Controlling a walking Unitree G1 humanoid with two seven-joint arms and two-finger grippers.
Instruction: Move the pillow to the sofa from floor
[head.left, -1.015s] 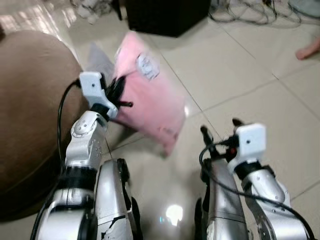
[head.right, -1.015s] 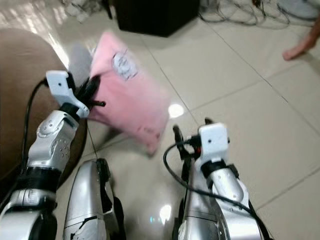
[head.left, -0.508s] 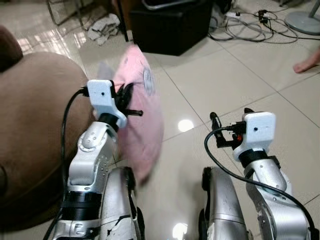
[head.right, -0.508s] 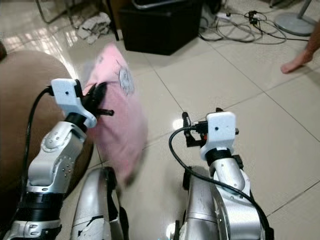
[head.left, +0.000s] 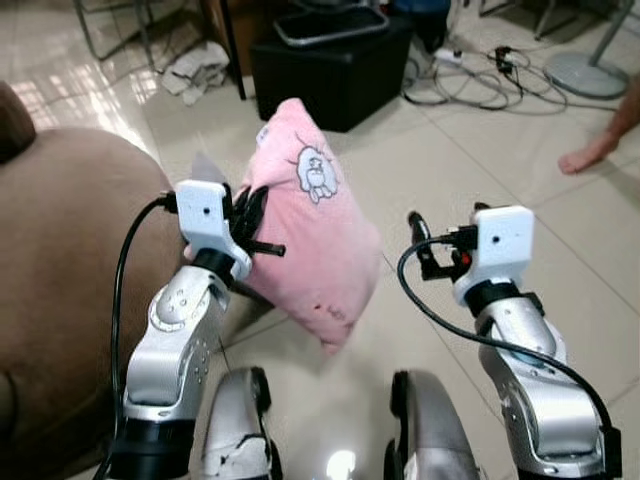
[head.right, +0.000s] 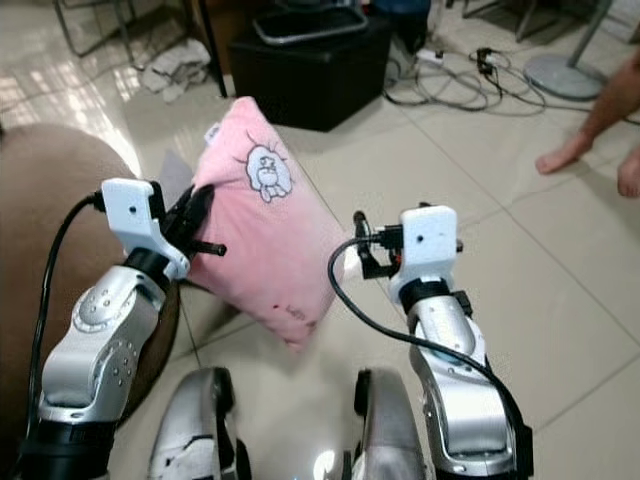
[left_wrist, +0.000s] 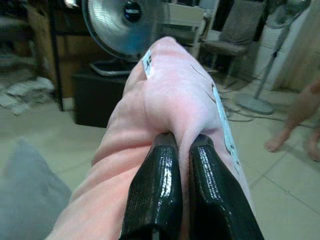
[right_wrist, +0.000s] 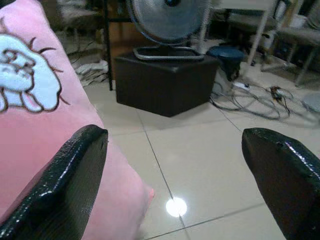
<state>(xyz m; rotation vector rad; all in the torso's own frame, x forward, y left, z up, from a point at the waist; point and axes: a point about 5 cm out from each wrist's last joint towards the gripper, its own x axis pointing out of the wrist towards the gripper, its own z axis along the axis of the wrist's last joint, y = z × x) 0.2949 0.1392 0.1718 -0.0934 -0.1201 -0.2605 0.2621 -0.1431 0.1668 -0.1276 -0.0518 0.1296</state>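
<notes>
A pink pillow (head.left: 315, 232) with a white cartoon patch hangs above the tiled floor, tilted, beside the brown sofa (head.left: 70, 270) at my left. My left gripper (head.left: 250, 215) is shut on a fold of the pillow's edge; the left wrist view shows both black fingers (left_wrist: 160, 190) pinching pink fabric (left_wrist: 170, 95). My right gripper (head.left: 420, 250) is held up to the right of the pillow, open, with nothing between its fingers (right_wrist: 75, 170). The pillow (right_wrist: 30, 115) lies just to one side of it in the right wrist view.
A black box (head.left: 330, 65) with a standing fan on it sits ahead on the floor. Cables (head.left: 490, 75) and a fan base (head.left: 590, 70) lie at the far right. A person's bare foot (head.left: 590, 150) stands at the right. A grey cushion (head.left: 205, 170) rests against the sofa.
The pillow has swung back out from edge-on and now hangs broadside in the left gripper. The camera has tilted up a little. My right gripper has risen clearly.
</notes>
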